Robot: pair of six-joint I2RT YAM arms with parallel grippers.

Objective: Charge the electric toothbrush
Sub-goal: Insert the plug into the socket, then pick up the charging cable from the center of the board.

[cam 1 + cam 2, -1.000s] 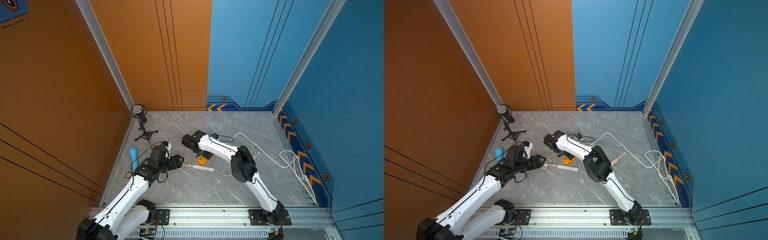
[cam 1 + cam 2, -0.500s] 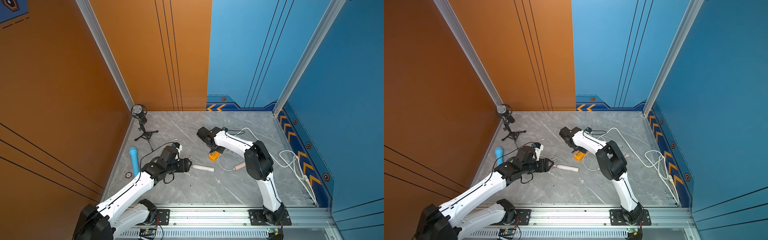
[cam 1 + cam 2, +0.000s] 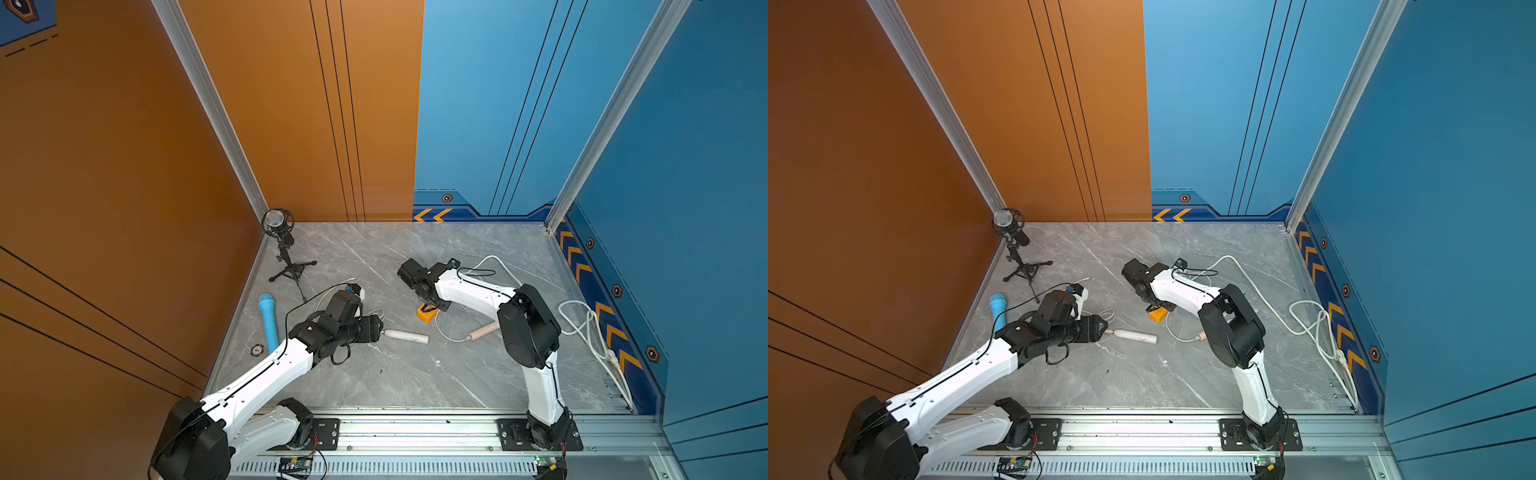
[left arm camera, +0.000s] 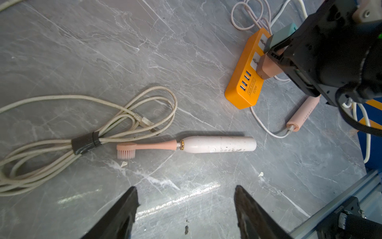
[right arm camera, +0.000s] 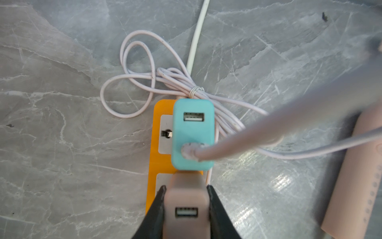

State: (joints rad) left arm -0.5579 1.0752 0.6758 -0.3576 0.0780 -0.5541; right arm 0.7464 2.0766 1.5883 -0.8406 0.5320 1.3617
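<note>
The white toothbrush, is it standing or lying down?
Lying down. The toothbrush rests lengthwise on the table; its base end is bare.

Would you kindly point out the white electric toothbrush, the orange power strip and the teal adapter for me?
white electric toothbrush (image 4: 219, 144): left wrist view, middle of its handle.
orange power strip (image 4: 240, 66): left wrist view, its orange casing.
teal adapter (image 5: 193, 132): right wrist view, centre of its face.
</note>
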